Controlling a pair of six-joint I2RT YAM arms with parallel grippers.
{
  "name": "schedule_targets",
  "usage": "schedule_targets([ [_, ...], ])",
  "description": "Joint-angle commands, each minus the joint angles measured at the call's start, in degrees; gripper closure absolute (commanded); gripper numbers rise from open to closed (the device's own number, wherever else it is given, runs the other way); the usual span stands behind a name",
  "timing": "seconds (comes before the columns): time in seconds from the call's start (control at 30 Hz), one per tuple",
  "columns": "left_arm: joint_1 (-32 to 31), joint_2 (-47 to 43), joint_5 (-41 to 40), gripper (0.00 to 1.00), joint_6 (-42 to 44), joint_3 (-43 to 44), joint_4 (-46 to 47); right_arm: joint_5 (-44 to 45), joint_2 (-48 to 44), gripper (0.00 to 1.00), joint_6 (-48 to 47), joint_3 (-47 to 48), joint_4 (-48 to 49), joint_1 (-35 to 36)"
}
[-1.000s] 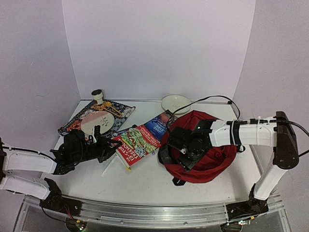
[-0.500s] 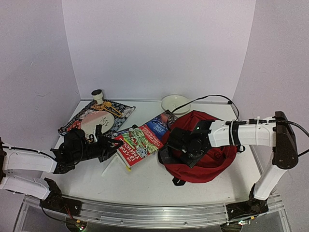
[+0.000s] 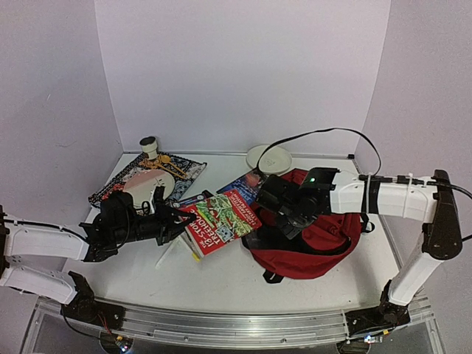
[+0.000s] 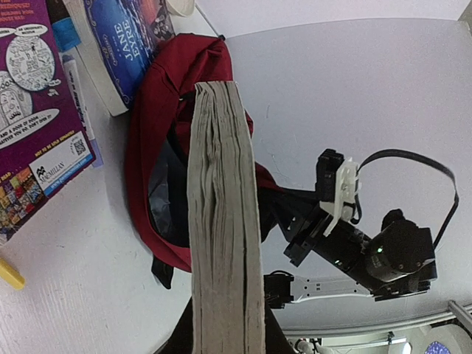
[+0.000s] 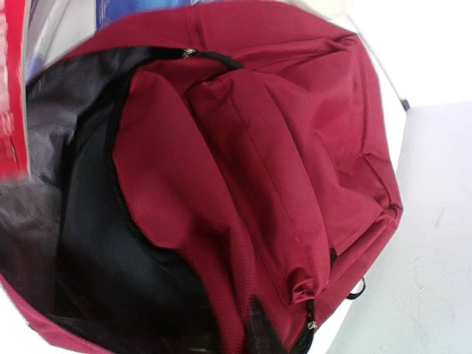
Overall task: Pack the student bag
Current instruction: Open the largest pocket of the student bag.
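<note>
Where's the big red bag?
In the top view, the bag lies on the right half of the table, just right of the green-and-red book, with the white bowl behind it.

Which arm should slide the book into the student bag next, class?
Left. The left gripper holds the book edge-on toward the student bag, whose rim the right gripper pinches open.

Student bag [image 3: 324, 243]: matt woven red cloth, smooth black lining; the paperback [image 3: 221, 221] at its nine o'clock shows rough paper edges.
</note>
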Motion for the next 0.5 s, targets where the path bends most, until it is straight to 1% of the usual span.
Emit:
schedule_targets([
  [0.0,-2.74,0.42,0.80,1.00,1.51,4.04,4.16,3.80,-4.97,1.00,1.92,4.53,-2.09,0.23],
  [0.27,-6.90,1.10,-0.06,1.00,1.54,4.41,4.11,3.84,-7.50,1.00,5.03,9.92,-1.47,-1.28],
  [0.47,-7.96,2.02,-0.48,1.00,0.60,5.64,4.19,0.75,-8.24,1.00,6.22,11.12,0.77,-1.35],
])
